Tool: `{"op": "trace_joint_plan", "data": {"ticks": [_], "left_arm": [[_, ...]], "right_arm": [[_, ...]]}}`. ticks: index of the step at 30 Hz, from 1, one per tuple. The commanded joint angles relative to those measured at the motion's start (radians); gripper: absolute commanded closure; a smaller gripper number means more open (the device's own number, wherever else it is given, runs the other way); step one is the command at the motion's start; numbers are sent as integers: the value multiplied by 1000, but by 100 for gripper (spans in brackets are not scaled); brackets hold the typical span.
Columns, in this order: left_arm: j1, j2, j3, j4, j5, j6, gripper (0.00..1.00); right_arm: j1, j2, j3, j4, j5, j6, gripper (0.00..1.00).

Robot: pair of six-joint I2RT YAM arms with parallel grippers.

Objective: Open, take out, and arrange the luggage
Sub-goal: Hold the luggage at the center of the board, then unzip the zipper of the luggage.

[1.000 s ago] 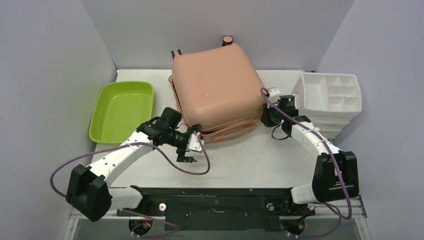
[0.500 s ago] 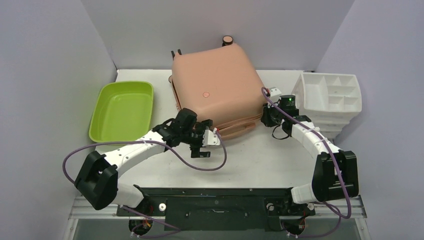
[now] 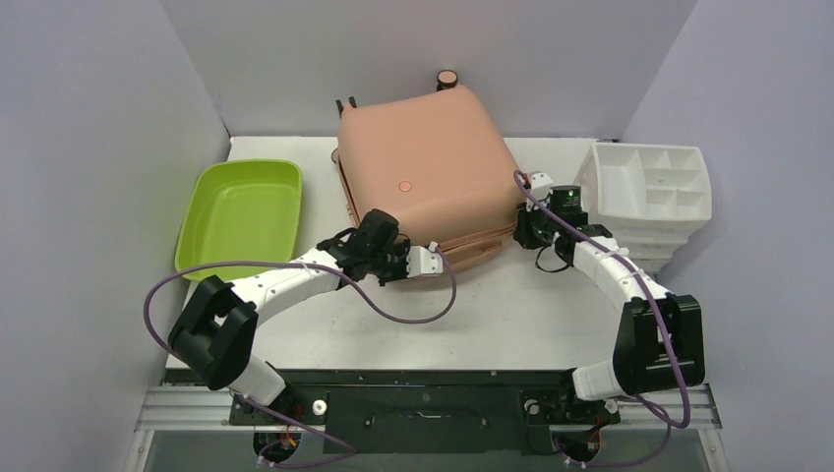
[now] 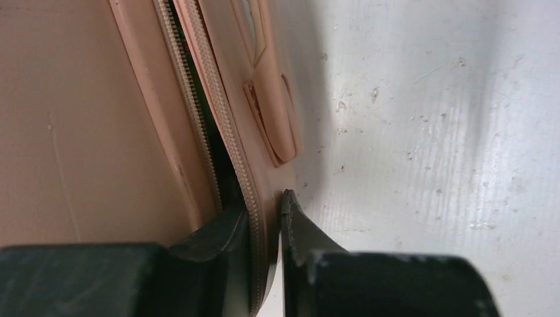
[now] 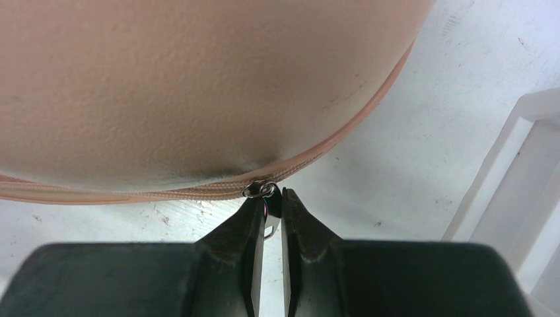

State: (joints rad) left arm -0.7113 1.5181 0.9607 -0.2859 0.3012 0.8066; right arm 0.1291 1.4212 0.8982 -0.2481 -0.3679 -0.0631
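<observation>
L gripper (image 4: 264, 221) clamps near rim of salmon-pink hard-shell suitcase (image 3: 423, 167) — zip seam (image 5: 165, 195) runs rightward to small metal zip pull (image 5: 261, 189) — pinched by R gripper (image 5: 269, 199).

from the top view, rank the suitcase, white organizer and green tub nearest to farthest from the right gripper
1. Salmon-pink suitcase, touching the right gripper, just left of it.
2. White drawer organizer, to its right.
3. Lime-green tub, far left.
</observation>
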Motion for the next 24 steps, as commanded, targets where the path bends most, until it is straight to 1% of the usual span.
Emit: {"op": "trace_joint_plan", "data": {"ticks": [1,6,9,12,16,19,24], "left_arm": [[3,26,29,12,-69,-19,99],[39,-31,-4,-14,-49,21,100],[93,-68,-29,-47,-1,52,100],[140,-110,-58,-85,30,104,100],[172,-142,-102,-137,67,190,100],[176,-150,-150,-132,50,231,100],[200,-132,-178,-115,38,242,100]], "right_arm": [[2,28,58,100,-21,-34,100],[-35,25,84,81,29,-62,100],[-65,18,101,63,42,-78,100],[-77,17,117,48,63,-89,100],[-76,28,144,24,88,-92,100],[-77,37,170,1,121,-74,99],[-77,26,170,-18,134,-17,99]]}}
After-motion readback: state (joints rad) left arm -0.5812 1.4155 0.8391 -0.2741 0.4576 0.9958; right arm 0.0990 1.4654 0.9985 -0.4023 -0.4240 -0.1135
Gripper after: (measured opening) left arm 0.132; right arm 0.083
